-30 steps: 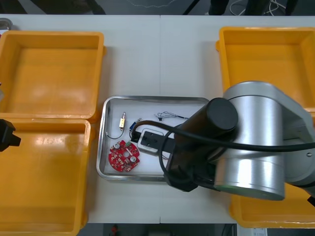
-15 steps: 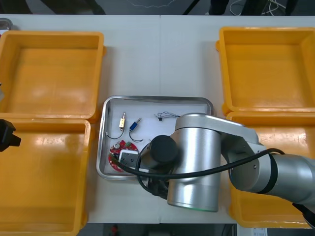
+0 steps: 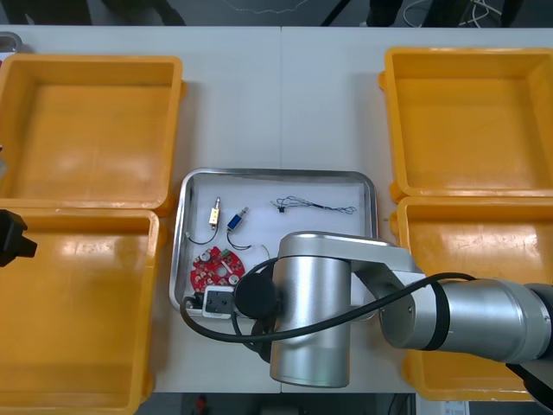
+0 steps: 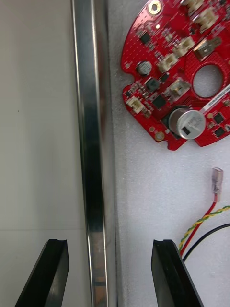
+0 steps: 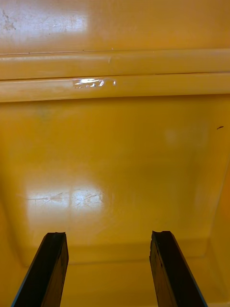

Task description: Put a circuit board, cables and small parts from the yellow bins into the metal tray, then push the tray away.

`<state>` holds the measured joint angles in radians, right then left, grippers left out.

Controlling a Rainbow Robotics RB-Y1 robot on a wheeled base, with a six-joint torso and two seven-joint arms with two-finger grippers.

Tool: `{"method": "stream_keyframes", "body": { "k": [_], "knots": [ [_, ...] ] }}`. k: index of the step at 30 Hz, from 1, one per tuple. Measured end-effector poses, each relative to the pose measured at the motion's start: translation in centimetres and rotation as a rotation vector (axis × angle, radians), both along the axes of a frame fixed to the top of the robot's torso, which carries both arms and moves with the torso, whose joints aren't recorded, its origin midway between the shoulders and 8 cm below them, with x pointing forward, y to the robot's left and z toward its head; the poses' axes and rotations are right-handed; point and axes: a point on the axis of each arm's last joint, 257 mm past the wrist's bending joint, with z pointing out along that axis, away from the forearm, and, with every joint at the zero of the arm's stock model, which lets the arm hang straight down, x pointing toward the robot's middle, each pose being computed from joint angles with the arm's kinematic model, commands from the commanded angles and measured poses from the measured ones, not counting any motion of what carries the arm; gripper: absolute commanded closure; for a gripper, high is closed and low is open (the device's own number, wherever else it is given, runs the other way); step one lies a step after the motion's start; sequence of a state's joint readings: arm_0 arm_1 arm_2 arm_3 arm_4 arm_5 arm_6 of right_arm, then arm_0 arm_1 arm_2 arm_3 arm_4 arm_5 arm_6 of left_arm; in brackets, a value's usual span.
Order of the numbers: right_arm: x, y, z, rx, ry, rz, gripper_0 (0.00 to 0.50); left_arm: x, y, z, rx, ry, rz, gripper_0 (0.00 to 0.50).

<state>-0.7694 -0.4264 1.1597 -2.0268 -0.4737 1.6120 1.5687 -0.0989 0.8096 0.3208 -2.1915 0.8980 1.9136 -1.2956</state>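
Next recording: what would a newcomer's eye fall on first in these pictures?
The bulky silver right arm lies across the table's near side, covering the metal tray's near edge. Its right hand is open astride the tray's rim, beside the round red circuit board lying in the tray. The left hand hangs open over a yellow bin at the left.

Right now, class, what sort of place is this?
Likely an electronics kitting bench: yellow bins flank a metal tray holding a red circuit board, cables and small metal parts; right claw straddles its rim, left claw over a bin.
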Motion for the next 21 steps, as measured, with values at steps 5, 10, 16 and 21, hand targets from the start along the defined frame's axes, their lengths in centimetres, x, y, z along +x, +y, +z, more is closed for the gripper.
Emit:
{"method": "stream_keyframes", "body": {
  "k": [5, 10, 16, 21],
  "knots": [
    [-0.1, -0.2, -0.5, -0.019, -0.016, 0.010, 0.000, 0.0, 0.0, 0.0, 0.000, 0.000, 0.000, 0.000],
    [0.1, -0.6, -1.0, -0.044, -0.046, 0.020, 0.000, 0.0, 0.0, 0.0, 0.000, 0.000, 0.000, 0.000],
    [0.3, -0.6, -1.6, -0.058, -0.043, 0.011, 0.000, 0.0, 0.0, 0.0, 0.000, 0.000, 0.000, 0.000],
    [0.3, -0.3, -1.8, -0.054, -0.042, 0.012, 0.000, 0.0, 0.0, 0.0, 0.000, 0.000, 0.000, 0.000]
  ]
}}
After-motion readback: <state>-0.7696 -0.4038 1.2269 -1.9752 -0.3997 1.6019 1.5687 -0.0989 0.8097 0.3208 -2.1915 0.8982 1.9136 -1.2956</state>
